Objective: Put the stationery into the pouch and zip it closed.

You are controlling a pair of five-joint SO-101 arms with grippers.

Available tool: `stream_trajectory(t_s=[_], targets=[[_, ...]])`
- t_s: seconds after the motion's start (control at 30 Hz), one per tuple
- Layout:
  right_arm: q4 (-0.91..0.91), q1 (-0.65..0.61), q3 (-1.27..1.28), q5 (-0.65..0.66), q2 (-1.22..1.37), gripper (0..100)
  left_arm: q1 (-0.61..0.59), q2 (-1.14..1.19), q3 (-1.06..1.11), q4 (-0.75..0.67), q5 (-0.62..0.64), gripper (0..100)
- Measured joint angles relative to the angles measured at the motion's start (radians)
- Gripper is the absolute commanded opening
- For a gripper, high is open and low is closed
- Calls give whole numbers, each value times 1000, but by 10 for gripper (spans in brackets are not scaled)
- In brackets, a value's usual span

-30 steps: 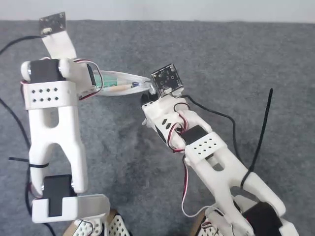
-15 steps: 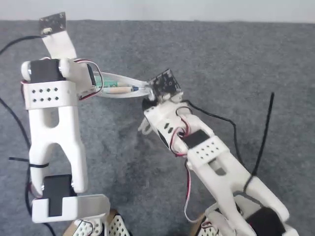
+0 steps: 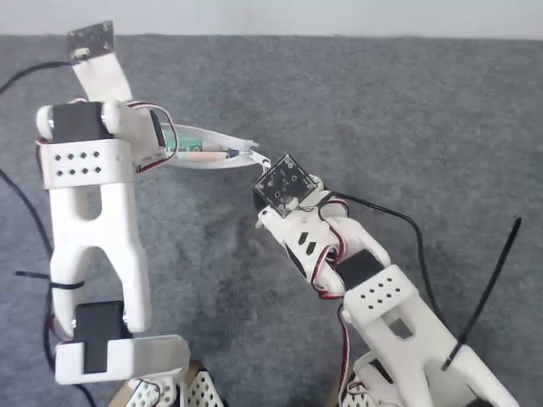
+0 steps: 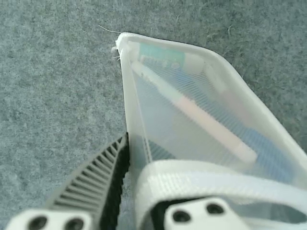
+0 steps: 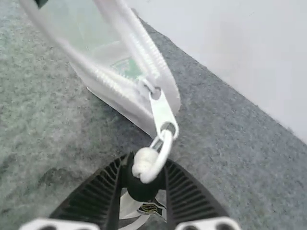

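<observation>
A translucent white mesh pouch [image 3: 212, 151] is held above the grey carpet in the high view, between the two arms. Inside it I see a pen [image 4: 201, 120] and a green-labelled item [image 4: 160, 53]. My left gripper [image 4: 136, 158] is shut on one end of the pouch [image 4: 192, 105], its black finger [image 4: 103, 184] against the mesh. My right gripper [image 5: 144, 167] is shut on the knotted cord [image 5: 146, 165] of the zipper pull [image 5: 163, 115]. The slider [image 5: 149, 88] sits at the pouch's end nearest this gripper, and the cord is taut.
Grey carpet [image 3: 399, 102] covers the table with open room at the far right. Black cables [image 3: 488, 280] trail beside the right arm [image 3: 373, 288]. A pale wall [image 5: 240, 48] rises behind the carpet's edge.
The right arm has drawn back from the pouch's tip toward the front of the table, cord in its fingers. The left arm and the pouch have stayed put.
</observation>
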Motion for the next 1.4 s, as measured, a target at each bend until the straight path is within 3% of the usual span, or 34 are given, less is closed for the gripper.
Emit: stream_trajectory(t_s=[0.1, 0.3, 0.87, 1.4], targets=[[11, 0, 0, 0, -6, 14, 0, 0, 0, 0, 0, 9], [12, 0, 0, -75, 6, 149, 0, 0, 0, -3, 0, 9], [-198, 0, 0, -138, 201, 141, 0, 0, 0, -3, 0, 9], [-207, 0, 0, -138, 201, 141, 0, -8, 28, -18, 0, 9]])
